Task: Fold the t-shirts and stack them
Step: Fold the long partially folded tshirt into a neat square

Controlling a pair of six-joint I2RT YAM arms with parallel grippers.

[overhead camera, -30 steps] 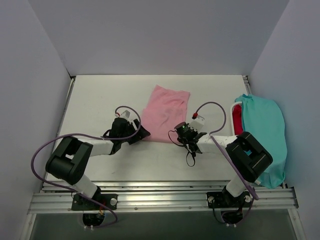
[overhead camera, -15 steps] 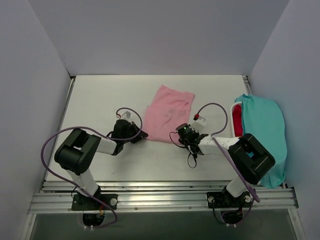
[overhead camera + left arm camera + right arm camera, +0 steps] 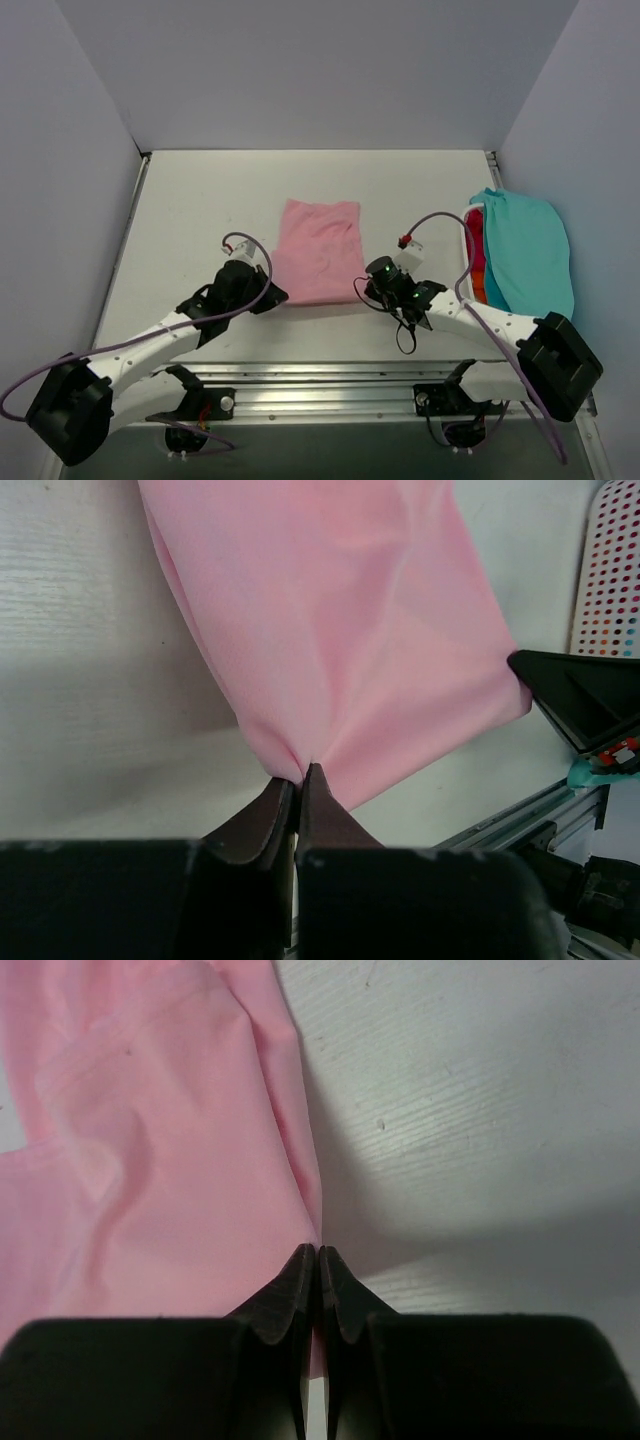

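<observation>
Folding step in hand: the pink t-shirt (image 3: 318, 250) lies at mid table (image 3: 190, 200) with its near edge held up; left gripper (image 3: 300, 772) and right gripper (image 3: 317, 1253) each pinch a near corner; the teal-topped stack (image 3: 530, 255) sits well to the right; judged next: lift both corners evenly toward the far hem.

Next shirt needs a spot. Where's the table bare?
Widest bare patch: the white table left of the light pink cotton t-shirt, out to the left wall. Another strip runs behind it. Crowded: the near edge, where left gripper and right gripper pinch its corners, and the teal-topped shirt pile at right.
</observation>
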